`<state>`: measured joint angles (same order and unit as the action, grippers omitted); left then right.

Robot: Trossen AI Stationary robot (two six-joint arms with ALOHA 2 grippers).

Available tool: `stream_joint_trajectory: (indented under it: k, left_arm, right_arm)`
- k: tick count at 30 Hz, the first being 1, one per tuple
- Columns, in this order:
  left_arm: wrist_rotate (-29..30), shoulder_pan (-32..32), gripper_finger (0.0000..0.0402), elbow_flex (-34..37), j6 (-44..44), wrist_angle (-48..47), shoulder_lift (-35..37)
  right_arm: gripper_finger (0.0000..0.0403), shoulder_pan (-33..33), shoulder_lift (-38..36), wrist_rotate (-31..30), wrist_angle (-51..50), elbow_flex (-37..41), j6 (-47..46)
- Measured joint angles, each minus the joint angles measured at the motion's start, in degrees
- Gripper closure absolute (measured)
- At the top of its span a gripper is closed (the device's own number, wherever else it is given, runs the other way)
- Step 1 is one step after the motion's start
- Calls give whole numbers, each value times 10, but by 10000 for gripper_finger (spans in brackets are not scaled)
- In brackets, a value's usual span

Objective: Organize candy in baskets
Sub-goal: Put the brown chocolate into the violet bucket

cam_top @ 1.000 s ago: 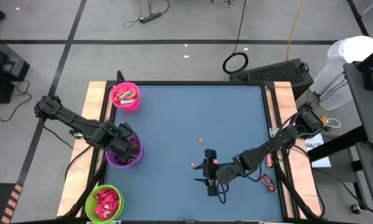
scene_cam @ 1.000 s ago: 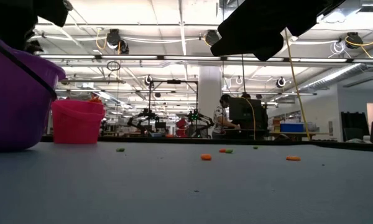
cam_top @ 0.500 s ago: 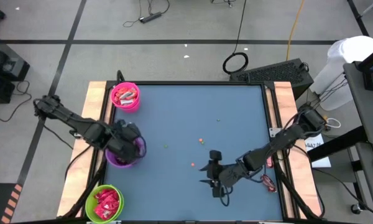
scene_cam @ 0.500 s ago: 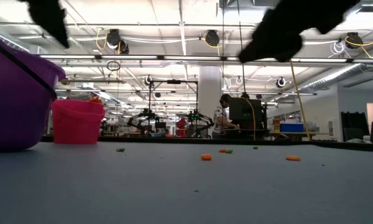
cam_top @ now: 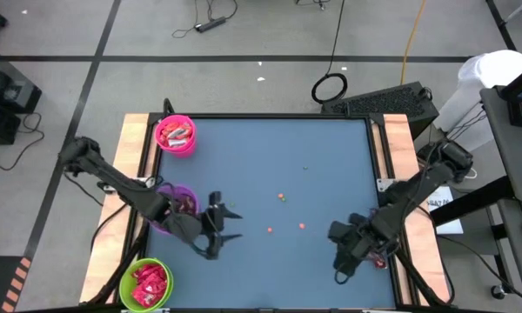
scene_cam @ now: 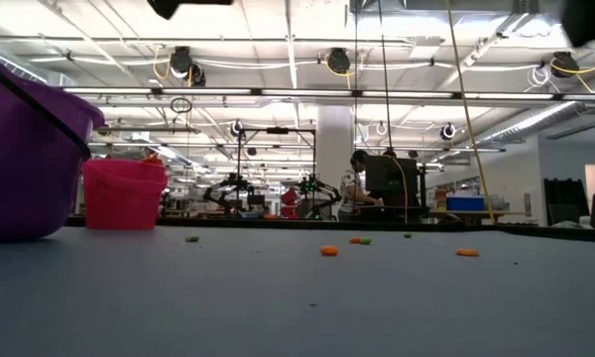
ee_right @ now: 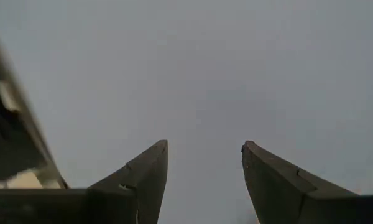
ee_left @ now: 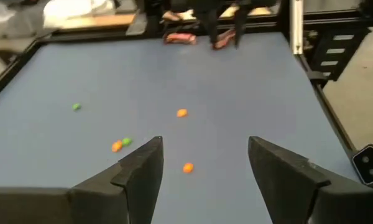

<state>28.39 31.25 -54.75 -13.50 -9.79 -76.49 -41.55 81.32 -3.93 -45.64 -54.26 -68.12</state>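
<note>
Three baskets stand along the table's left side: pink (cam_top: 175,136) holding pink-red candy, purple (cam_top: 176,205) holding dark pieces, lime green (cam_top: 145,284) holding red candy. In the low view, the purple basket (scene_cam: 25,159) and pink basket (scene_cam: 124,193) rest on their bases. My left gripper (cam_top: 230,226) (ee_left: 205,155) is open and empty over bare table just right of the purple basket. My right gripper (cam_top: 339,265) (ee_right: 205,149) is open and empty above the table's near right part. Two loose candy pieces (ee_left: 180,38) (ee_left: 224,40) lie at the right edge by the right arm.
Tiny orange and green specks (cam_top: 281,197) (ee_left: 181,112) dot the middle of the blue table (cam_top: 270,156). Wooden rails (cam_top: 398,139) run along its left and right sides. Bare blue surface lies between the two grippers. A person sits far off in the room behind (scene_cam: 362,183).
My left gripper has left its place over the purple basket and swung toward the table's right and near edge, out over bare table. My right gripper has drawn back from the table's middle toward the right and near edges, staying open.
</note>
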Motion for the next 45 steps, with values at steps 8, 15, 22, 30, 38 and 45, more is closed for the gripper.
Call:
stream_joint_trajectory:
  k: [8,15,22,30,38,45]
  left_arm:
    - [-28,-2,162,48,35,178,-84]
    - [-27,-2,162,49,34,219,-123]
    - [-27,-4,162,48,35,223,-124]
    - [-26,-4,162,48,34,225,-124]
    - [-26,-5,162,48,34,229,-124]
    - [-26,-5,162,48,34,229,-124]
  right_arm:
    - [209,-74,25,125,-189,6,-220]
    - [209,-111,47,202,-136,45,-259]
    - [209,-114,50,203,-90,94,-275]
    - [270,-114,48,187,4,145,-257]
    - [370,-101,50,116,10,120,-179]
    - [362,-85,50,-143,84,66,-62]
